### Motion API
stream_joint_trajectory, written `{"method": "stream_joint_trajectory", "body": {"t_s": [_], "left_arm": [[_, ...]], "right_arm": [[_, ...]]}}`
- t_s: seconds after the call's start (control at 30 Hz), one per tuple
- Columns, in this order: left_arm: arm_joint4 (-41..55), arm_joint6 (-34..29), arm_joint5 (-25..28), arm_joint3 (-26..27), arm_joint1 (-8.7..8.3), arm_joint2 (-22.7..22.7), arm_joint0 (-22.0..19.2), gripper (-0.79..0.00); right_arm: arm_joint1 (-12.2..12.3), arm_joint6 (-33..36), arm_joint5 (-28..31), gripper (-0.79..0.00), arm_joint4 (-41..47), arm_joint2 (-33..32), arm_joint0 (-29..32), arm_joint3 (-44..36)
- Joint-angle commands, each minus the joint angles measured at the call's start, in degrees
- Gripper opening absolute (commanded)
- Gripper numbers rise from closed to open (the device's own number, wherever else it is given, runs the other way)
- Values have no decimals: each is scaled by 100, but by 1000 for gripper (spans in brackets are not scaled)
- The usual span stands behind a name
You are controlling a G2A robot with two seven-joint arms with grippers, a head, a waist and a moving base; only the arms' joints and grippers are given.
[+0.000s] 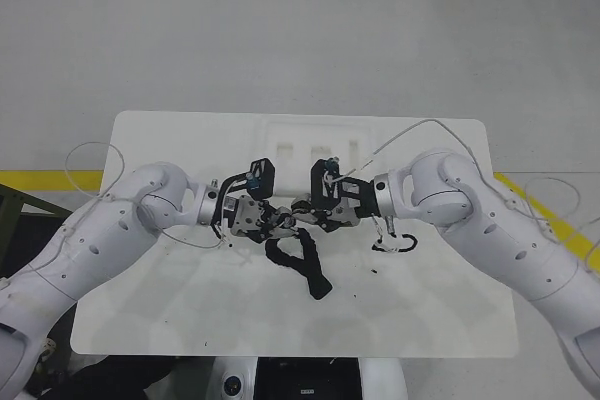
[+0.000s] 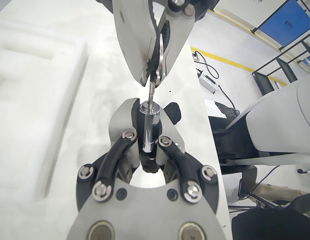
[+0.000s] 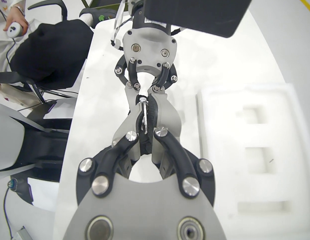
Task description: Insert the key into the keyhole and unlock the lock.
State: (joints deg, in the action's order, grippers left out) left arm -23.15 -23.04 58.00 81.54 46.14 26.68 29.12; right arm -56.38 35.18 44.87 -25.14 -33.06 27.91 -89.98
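One white surface (image 1: 430, 300) carrying foam tray (image 2: 24, 76); above it, left tool (image 2: 147, 107) gripping lock (image 2: 149, 128), right tool (image 3: 144, 116) gripping key (image 2: 151, 91), tip at keyhole (image 2: 151, 106). Yellow line (image 2: 227, 62) crossing floor (image 2: 232, 38).

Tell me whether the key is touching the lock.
Touching. The left wrist view shows the key with its blade tip sunk into the keyhole on the end face of the lock, with no gap between them.

Light: I read it bright, even, from overhead | shadows: soft, faint in foam tray (image 3: 220, 131) recesses | glare: hot highlights on chrome lock (image 2: 149, 126), desk (image 1: 400, 300) washed near-white | wrist views: straight edges bow outward.
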Motion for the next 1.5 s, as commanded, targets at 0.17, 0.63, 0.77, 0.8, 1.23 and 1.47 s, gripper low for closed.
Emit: {"method": "stream_joint_trajectory", "body": {"t_s": [0.17, 0.63, 0.77, 0.8, 1.23, 1.47], "left_arm": [[-239, 270, 0, -31, -28, -30, -20, -785], [-461, 584, 0, -161, -102, -56, -68, -785], [-635, 649, 0, -292, -151, 37, -96, -785], [-679, 694, 0, -336, -163, 74, -86, -785], [-857, 1278, 0, -431, -243, 461, 309, -785], [-1220, 1390, -205, -486, -303, 819, 480, -785]], "right_arm": [[-2, 627, -409, -785, 390, -45, 34, -318], [-41, 785, -760, 0, 424, -244, 208, -418], [-2, 769, -771, 0, 357, -397, 338, -467], [8, 767, -771, 0, 346, -430, 379, -472], [-153, 735, -1169, 0, 156, -237, 579, 31], [-360, 631, -1089, 0, 130, -22, 424, 425]]}}
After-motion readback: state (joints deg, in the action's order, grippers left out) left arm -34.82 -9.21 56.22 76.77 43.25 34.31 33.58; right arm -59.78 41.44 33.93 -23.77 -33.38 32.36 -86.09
